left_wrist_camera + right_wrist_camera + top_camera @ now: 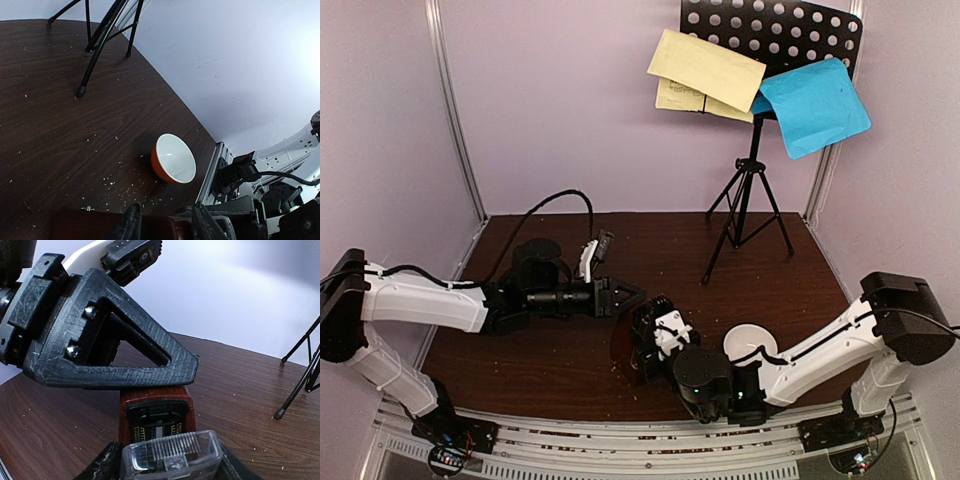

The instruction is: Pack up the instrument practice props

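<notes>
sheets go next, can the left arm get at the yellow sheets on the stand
Probably not yet. The left pincer looks closed on the metronome, low at mid-table, while the yellow sheets sit high on the music stand at the far back. Nothing stands between them.

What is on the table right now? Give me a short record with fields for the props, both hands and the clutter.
music stand: black, upright at the far right of the table
paper: yellow sheets and blue sheet on the stand's desk
metronome: brown, near middle
left hand: closed around the metronome's body
right hand: appears closed on the clear cover
clutter: bowl, white inside, orange outside; scattered crumbs
</notes>
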{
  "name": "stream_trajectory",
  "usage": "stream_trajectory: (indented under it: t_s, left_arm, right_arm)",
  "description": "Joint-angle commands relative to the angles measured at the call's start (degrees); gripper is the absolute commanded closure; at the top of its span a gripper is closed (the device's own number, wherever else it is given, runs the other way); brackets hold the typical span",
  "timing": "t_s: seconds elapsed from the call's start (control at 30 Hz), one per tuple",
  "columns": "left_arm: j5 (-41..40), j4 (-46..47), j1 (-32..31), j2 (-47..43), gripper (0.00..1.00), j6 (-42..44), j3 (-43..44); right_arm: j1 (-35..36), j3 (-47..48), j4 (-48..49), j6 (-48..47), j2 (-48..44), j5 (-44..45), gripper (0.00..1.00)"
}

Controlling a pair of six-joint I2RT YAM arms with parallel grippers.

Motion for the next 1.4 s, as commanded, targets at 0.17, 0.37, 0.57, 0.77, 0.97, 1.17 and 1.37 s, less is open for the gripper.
stream_trajectory:
  t_s: [0.17, 0.37, 0.57, 0.77, 0.97, 1.17, 1.37]
  left_arm:
    - [0.88, -1.13, 0.15, 0.49, 0.63, 1.1, 0.08]
    - [1.1, -0.95, 0.14, 1.02, 0.63, 1.12, 0.34]
    - [0.31, -1.44, 0.15, 0.74, 0.63, 1.19, 0.44]
    - [-2.86, -2.6, 0.15, -0.98, 0.62, 1.6, 0.16]
    - [-4.08, -4.13, 0.15, -2.32, 0.59, 2.26, 0.41]
    - [-6.82, -6.12, 0.14, -4.57, 0.52, 3.07, 0.57]
    - [-17.41, -14.37, 0.24, -11.32, 0.34, 4.91, 1.38]
  right_arm:
    - [0.36, 0.3, -9.44, 2.61, 3.68, -2.43, 0.36]
    - [-0.15, 1.01, -10.91, 3.19, 3.83, -2.24, 0.34]
    - [-1.22, 1.14, -12.06, 3.81, 2.93, -3.28, 0.3]
    - [-1.82, 1.91, -12.76, 3.47, 2.72, -4.25, 0.21]
    - [-2.46, 2.98, -13.85, 3.38, 2.2, -4.63, 0.15]
    - [-2.57, 2.96, -15.11, 3.04, 0.41, -4.9, 0.08]
    - [-2.57, 0.92, -20.93, 3.77, -6.47, -5.26, 0.02]
